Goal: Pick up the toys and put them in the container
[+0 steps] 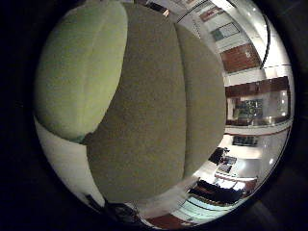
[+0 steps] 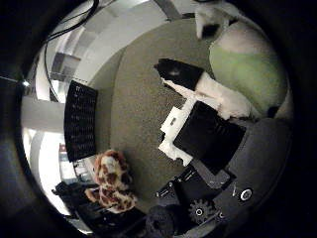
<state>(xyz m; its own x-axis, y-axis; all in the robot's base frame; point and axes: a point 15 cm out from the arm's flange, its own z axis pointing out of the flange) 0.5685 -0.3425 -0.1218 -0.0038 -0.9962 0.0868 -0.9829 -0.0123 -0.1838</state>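
Note:
A light green soft toy (image 1: 82,67) fills much of the right little finger side palm view, close against the palm. In the right thumb side palm view the same green toy (image 2: 248,61), with a white part on it, sits between the fingers (image 2: 203,99) of my right hand (image 2: 208,134). The white and black fingers curl round it. A brown and cream spotted plush toy (image 2: 111,180) is held up in my other, black hand. A black mesh container (image 2: 79,119) stands at the cover's edge, next to the spotted toy.
The olive-grey cover (image 1: 154,125) spreads behind the green toy. Beyond the table's edge the room shows shelves and furniture (image 1: 252,106). A white floor or wall band (image 2: 50,114) runs past the black container.

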